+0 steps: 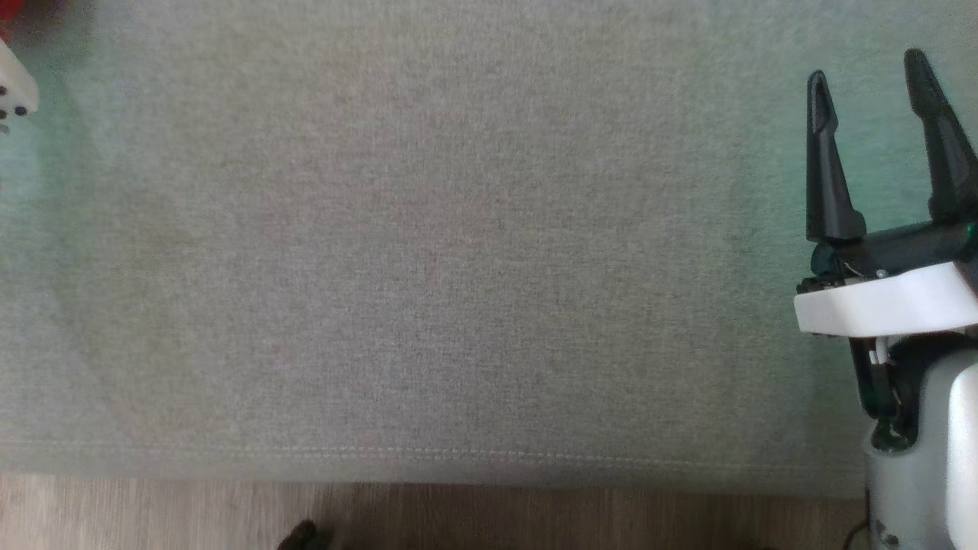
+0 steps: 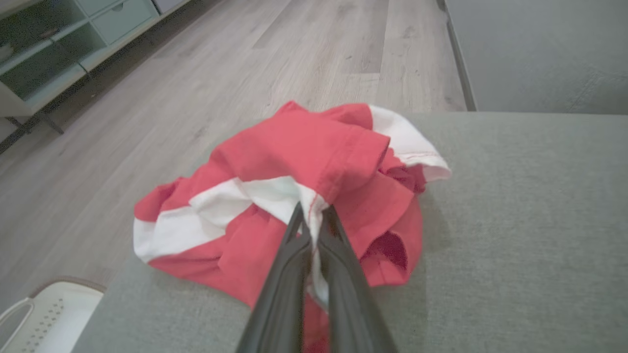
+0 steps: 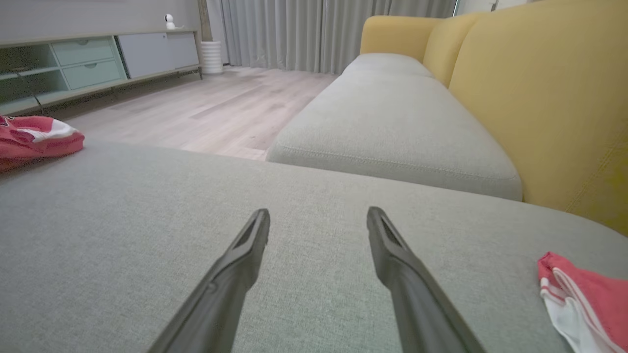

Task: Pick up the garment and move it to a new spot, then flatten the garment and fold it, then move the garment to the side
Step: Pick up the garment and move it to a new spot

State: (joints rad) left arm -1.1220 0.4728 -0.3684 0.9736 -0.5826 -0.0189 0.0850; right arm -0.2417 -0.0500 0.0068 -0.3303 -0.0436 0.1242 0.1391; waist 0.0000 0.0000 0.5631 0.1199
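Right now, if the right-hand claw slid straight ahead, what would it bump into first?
Likely nothing soon: the right gripper points low across the grey cushion toward the sofa seat beyond it, though depth is hard to judge.

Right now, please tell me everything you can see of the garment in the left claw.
The garment is red soft cloth with a broad white band and a white stitched hem. It lies crumpled in a loose heap on the grey cushion, near its edge. The left claw is shut on a fold where white meets red.
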